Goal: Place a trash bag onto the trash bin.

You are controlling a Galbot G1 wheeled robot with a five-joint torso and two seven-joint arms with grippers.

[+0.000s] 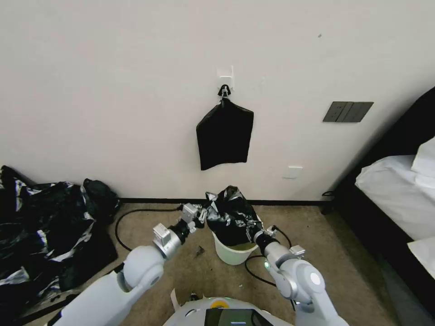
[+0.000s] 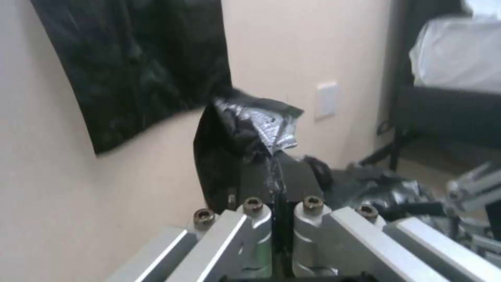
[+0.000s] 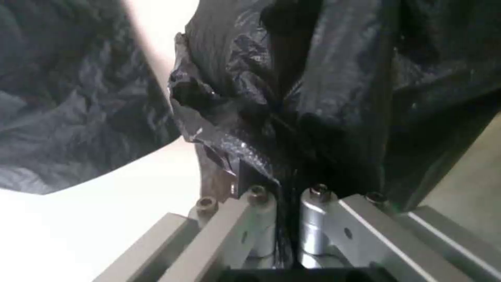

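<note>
Fingers [image 2: 300, 176] apparently around trash bag [image 1: 232, 217].

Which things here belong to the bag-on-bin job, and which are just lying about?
In the job: trash bag, trash bin, left gripper, right gripper.
Lying about: hanging black bundle, plastic heap, floor cable, bed.

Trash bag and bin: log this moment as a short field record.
trash bag: crumpled, bunched over the bin's mouth, held on both sides
trash bin: upright on the carpet by the wall
left gripper: shut on the bag's left edge
right gripper: shut on the bag's right edge
black bundle: hanging from a wall hook above
</note>
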